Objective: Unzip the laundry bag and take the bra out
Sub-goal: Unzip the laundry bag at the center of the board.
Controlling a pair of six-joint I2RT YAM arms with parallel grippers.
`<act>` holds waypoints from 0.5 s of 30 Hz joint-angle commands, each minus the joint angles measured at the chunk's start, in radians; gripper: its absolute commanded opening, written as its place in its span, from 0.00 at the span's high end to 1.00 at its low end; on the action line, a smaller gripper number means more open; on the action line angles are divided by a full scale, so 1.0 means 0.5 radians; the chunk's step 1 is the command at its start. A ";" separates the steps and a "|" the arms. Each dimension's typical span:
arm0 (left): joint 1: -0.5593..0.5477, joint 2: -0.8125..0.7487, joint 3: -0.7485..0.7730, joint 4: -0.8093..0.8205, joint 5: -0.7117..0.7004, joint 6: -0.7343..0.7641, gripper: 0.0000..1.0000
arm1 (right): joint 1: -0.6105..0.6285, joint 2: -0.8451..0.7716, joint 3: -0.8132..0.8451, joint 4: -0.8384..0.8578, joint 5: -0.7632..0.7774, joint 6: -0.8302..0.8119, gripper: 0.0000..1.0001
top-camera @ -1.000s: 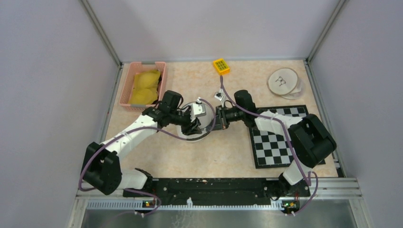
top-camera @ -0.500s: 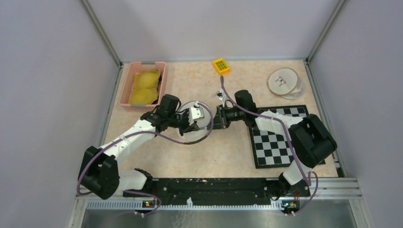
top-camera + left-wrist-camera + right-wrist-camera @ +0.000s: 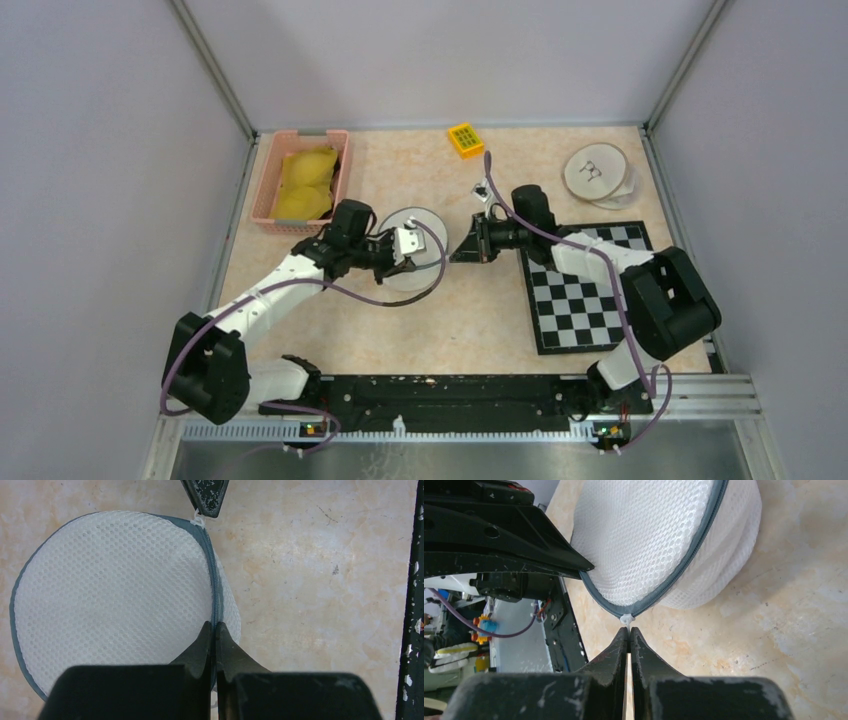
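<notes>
The laundry bag (image 3: 420, 238) is a round white mesh pouch with a grey-blue zipper (image 3: 214, 580) along its rim, lying mid-table. My left gripper (image 3: 215, 626) is shut on the bag's zipped edge, and the zipper line runs straight in between its tips. My right gripper (image 3: 629, 630) is shut on the small white zipper pull (image 3: 626, 619) further along the same edge. From above, the left gripper (image 3: 400, 258) and right gripper (image 3: 454, 256) face each other along the zipper. The bra is hidden; the mesh shows nothing inside.
A pink basket (image 3: 262, 196) with yellow padded pieces stands at the back left. A yellow keypad-like block (image 3: 465, 139) lies at the back. Round white discs (image 3: 596, 172) sit back right. A checkerboard mat (image 3: 580, 290) is under the right arm.
My left gripper has closed onto the bag's zipped edge. The right gripper has moved right and away from its base with the pull in it, and the bag has shifted slightly away from the arms' bases.
</notes>
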 commanded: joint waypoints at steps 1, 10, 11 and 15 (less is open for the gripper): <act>0.039 -0.025 -0.003 0.048 0.037 0.130 1.00 | -0.052 -0.166 -0.024 0.036 0.011 -0.031 1.00; 0.039 0.034 0.167 -0.024 0.093 0.183 0.61 | 0.018 -0.127 -0.037 0.105 -0.090 0.015 1.00; 0.035 0.025 0.187 -0.039 0.135 0.174 0.55 | 0.033 -0.118 -0.040 0.124 -0.087 0.025 1.00; -0.020 -0.037 0.213 -0.043 0.236 0.085 0.45 | 0.076 -0.074 -0.041 0.178 -0.088 0.072 1.00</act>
